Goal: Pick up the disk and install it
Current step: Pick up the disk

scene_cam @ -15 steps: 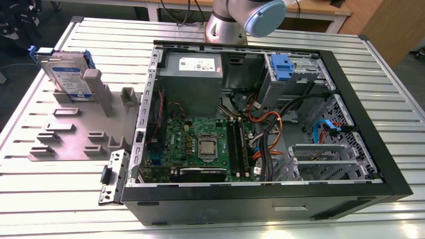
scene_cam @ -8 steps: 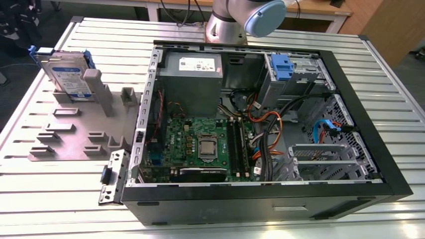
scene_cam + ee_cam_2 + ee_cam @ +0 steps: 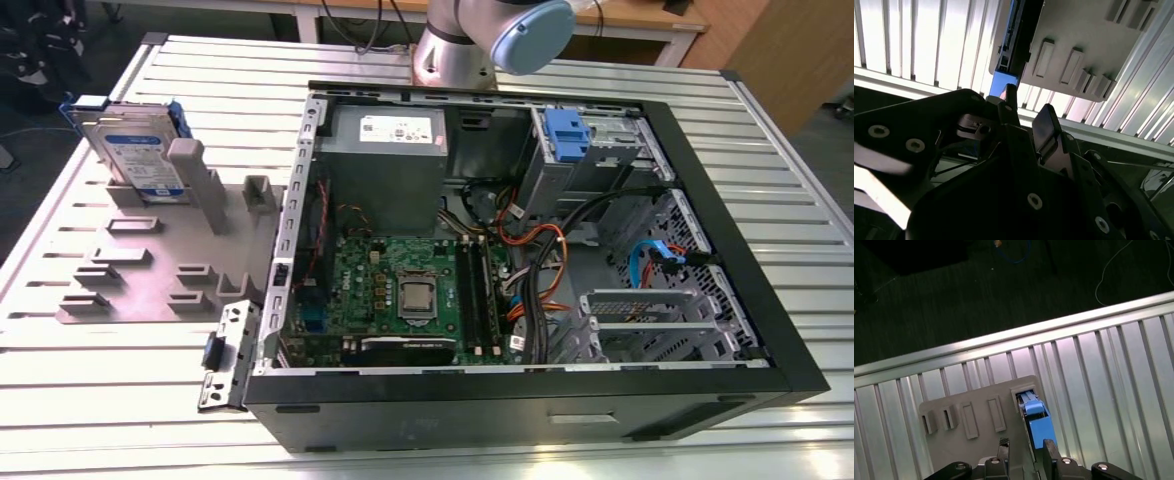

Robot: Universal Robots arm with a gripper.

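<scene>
Ribbed metal table (image 3: pixel 240 80); dark floor (image 3: pixel 954 300); wooden desk (image 3: pixel 627 15) behind.

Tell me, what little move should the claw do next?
Probably ease closer to the disk, which stands on edge in the grey holder. In the first wrist view the open claw is roughly lined up with it but not touching it.

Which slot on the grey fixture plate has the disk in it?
The end slot farthest from the camera in the exterior view. The disk stands upright on edge there; every other slot on the fixture plate holds nothing.
</scene>
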